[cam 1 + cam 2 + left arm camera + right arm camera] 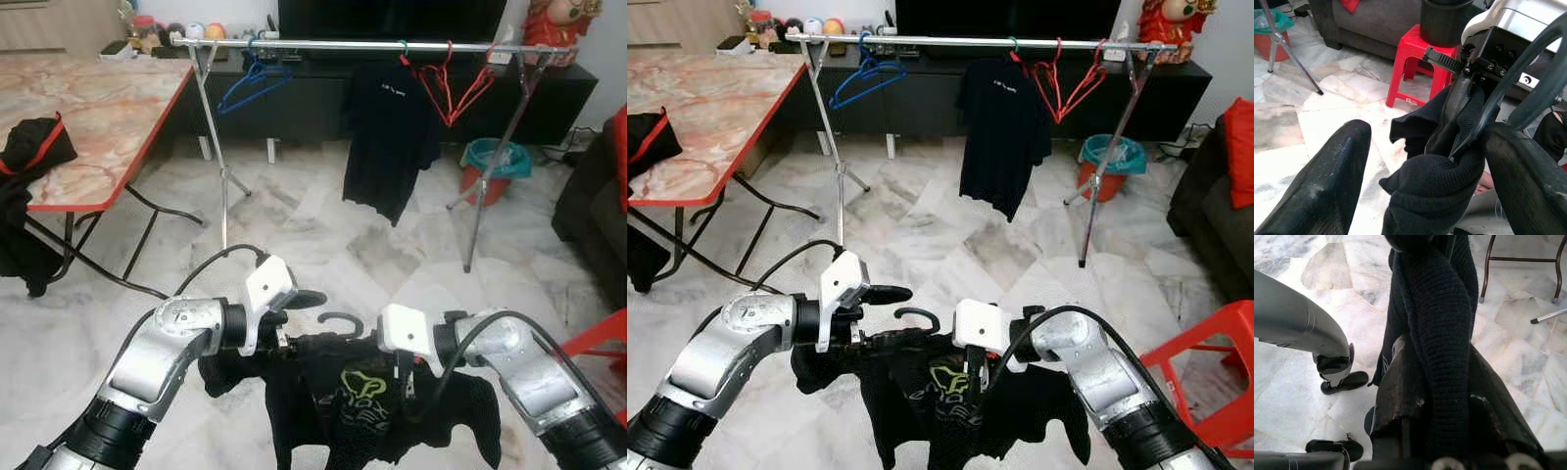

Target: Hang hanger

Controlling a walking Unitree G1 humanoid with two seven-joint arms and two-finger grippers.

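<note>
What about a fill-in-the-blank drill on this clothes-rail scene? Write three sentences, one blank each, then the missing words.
1. The right gripper holds a black garment on a black plastic hanger above the marble ____.
2. On the silver metal clothes rail, the empty hanger nearest the marble-topped table is coloured ____.
3. The black T-shirt on the rail hangs beside empty wire hangers coloured ____.

Missing words: floor; blue; red
</note>
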